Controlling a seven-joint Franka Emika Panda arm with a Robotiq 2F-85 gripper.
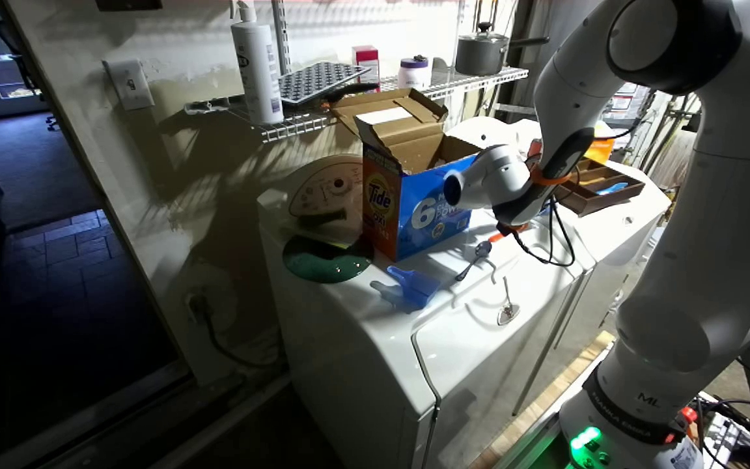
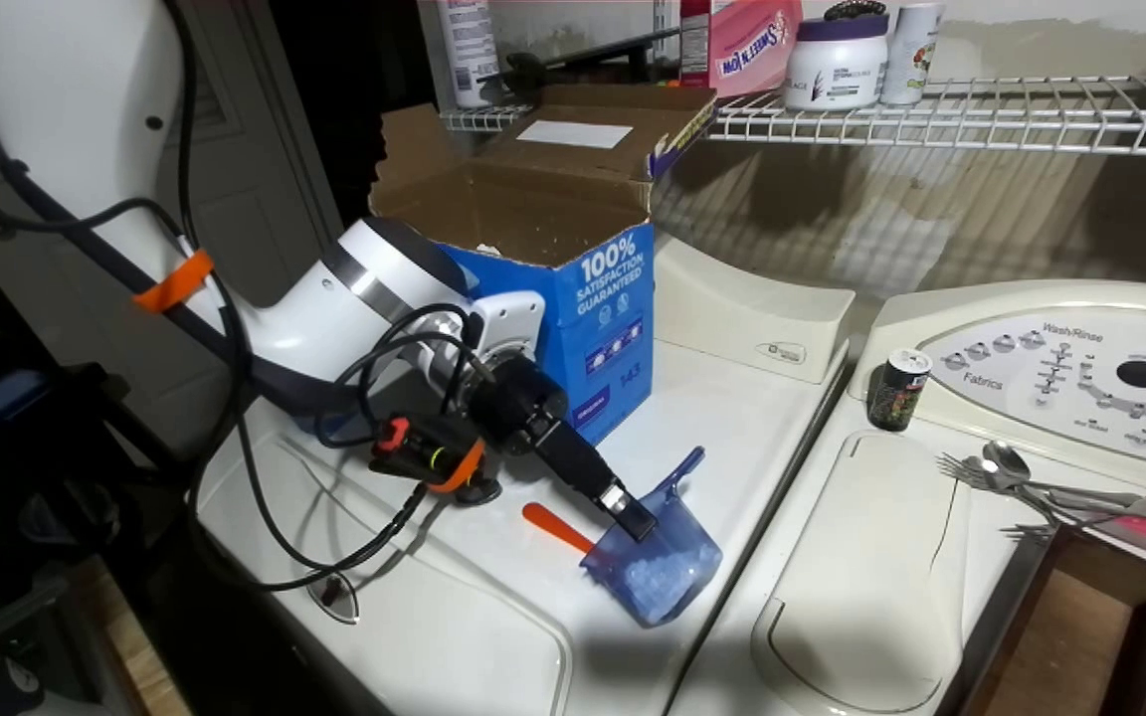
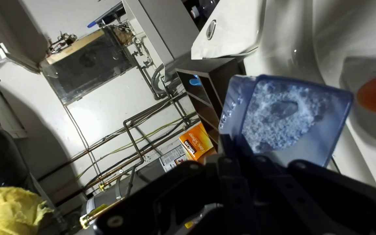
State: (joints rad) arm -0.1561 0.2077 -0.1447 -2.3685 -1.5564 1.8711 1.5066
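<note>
At five o'clock from a tall blue cardboard box (image 2: 623,338) with raised flaps, by the glossy white top of a laundry machine (image 2: 722,408), is a translucent blue plastic scoop (image 2: 680,522) holding pale grainy powder (image 2: 668,587). The black two-finger gripper (image 2: 639,523) stands narrow, pinching this scoop by its wall; whether the scoop touches the surface is not clear to me. At ten o'clock from it, a flat orange handle (image 2: 555,527) lies on the white top. In an exterior view, a second blue plastic scoop (image 1: 417,290) rests at six o'clock from the box, and a glossy dark-green disc (image 1: 323,264) at eight.

On the neighbouring machine (image 2: 861,557), a small black cylindrical can (image 2: 899,393) stands upright at two o'clock from the held scoop; silver metal cutlery (image 2: 1060,497) and a brown wooden tray (image 2: 1080,607) are toward three. Above, a white wire shelf (image 2: 981,119) runs along the stained beige wall (image 2: 1050,199). At nine o'clock from the machines, a grey tiled floor (image 1: 66,247) extends in shadow.
</note>
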